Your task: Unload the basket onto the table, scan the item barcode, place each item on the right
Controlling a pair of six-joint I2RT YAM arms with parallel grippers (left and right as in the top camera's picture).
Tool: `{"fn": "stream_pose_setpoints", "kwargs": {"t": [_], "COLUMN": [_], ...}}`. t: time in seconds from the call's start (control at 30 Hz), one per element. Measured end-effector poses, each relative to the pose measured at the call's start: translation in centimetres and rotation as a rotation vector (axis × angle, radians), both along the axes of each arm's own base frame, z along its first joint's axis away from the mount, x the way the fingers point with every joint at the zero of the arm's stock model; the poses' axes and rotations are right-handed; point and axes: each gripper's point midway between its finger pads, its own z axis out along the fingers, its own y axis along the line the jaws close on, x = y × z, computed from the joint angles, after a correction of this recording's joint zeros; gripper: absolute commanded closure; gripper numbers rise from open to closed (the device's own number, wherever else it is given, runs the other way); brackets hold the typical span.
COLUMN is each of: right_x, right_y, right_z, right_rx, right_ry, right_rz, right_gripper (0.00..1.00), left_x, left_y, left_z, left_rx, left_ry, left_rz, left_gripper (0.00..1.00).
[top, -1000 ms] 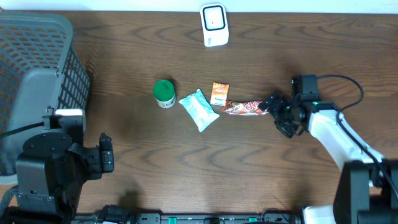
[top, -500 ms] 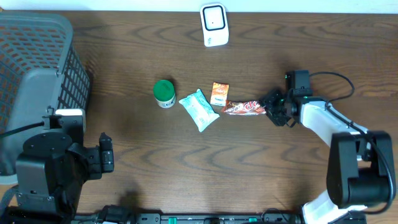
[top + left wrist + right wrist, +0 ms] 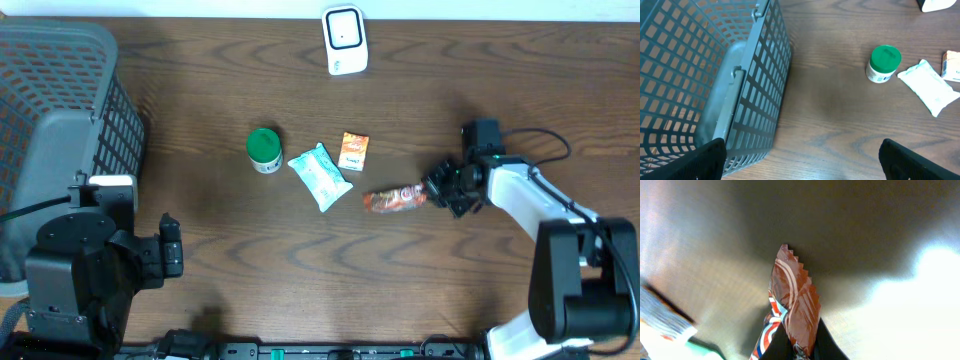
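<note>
Pulled away from the orange packet (image 3: pixel 353 151), the candy bar (image 3: pixel 395 200) is pinched in the right gripper (image 3: pixel 436 187); left gripper (image 3: pixel 800 155) gapes wide.

Shop checkout mock-up: plastic basket (image 3: pixel 127 112), barcode scanner (image 3: pixel 344 40), snack packets (image 3: pixel 320 177).

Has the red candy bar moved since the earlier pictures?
Yes. In the overhead view the candy bar shifted downward, away from the orange packet, with the right gripper shut on it.
</note>
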Motion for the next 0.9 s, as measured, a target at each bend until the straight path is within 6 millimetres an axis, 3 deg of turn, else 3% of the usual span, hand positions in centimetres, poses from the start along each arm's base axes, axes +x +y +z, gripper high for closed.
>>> {"fn": "stream_pose_setpoints", "kwargs": {"t": [0.1,0.3,0.5,0.67,0.9], "right_x": [-3.5,-8.3,-13.7,-16.0,-16.3], "right_y": [0.0,0.2,0.6,0.6,0.7], "right_z": [1.0,4.2,5.4,6.1,6.3], "right_rx": [0.021,0.08,0.078,0.06,0.058], "right_ry": [0.14,0.334,0.606,0.725,0.746], "right_rz": [-0.102,-0.285,-0.413,-0.461,-0.473], "right_gripper": [0.99,0.99,0.99,0.99,0.99], "left_x": [0.0,0.0,0.0,0.0,0.0], "left_y": [0.0,0.0,0.0,0.0,0.0], "left_z": [0.0,0.0,0.0,0.0,0.0], "left_rx": [0.0,0.0,0.0,0.0,0.0], "left_ry": [0.0,0.001,0.0,0.0,0.0], "left_rz": [0.0,0.0,0.0,0.0,0.0], "left_gripper": [0.02,0.02,0.02,0.02,0.02]}}
